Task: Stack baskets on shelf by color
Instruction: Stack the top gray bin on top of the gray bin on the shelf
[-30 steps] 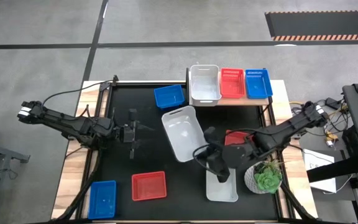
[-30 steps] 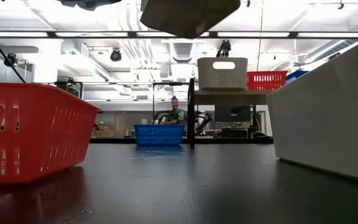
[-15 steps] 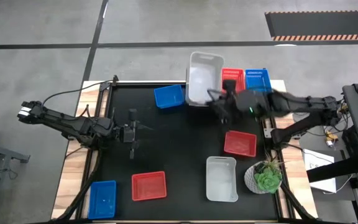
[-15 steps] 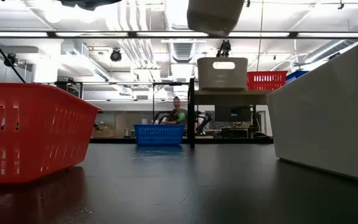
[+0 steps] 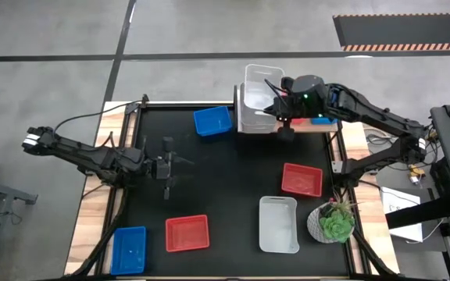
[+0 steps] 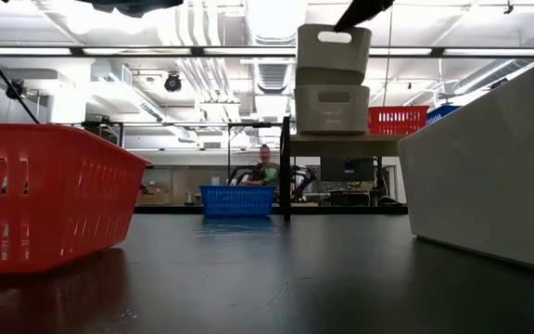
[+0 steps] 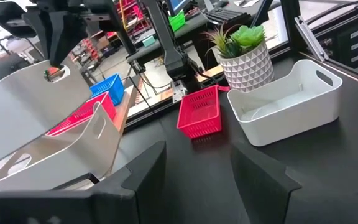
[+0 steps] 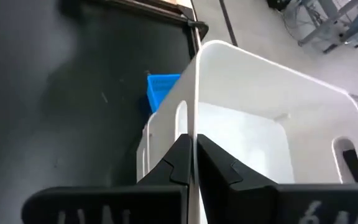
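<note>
**White basket held over its twin on the shelf**

White basket (image 5: pixel 260 87) sits gripped in my right gripper (image 5: pixel 278 107), whose fingers are pinched tight on its wall; the right wrist view shows the rim clamped between the two dark fingertips (image 8: pixel 180 163). I see it hanging directly above the second white basket (image 6: pixel 332 109) that stands on the left end of the shelf (image 6: pixel 346 139), the upper one tilted slightly and sunk partly into the lower. Beside that pair on the shelf stand a red basket (image 6: pixel 397 120) and then a blue basket (image 5: pixel 324 104).

On the black tabletop (image 5: pixel 233 203), another blue basket (image 5: pixel 212 121) lies just left of the shelf. Nearer me lie a red basket (image 5: pixel 301 179), a third white basket (image 5: pixel 279 225) next to the potted plant (image 5: pixel 332 222), a further red basket (image 5: pixel 187 233) and a blue one (image 5: pixel 129 249) at the left corner.

My left gripper (image 5: pixel 167 165) waits over the table's left half, jaws spread wide, holding nothing.
</note>
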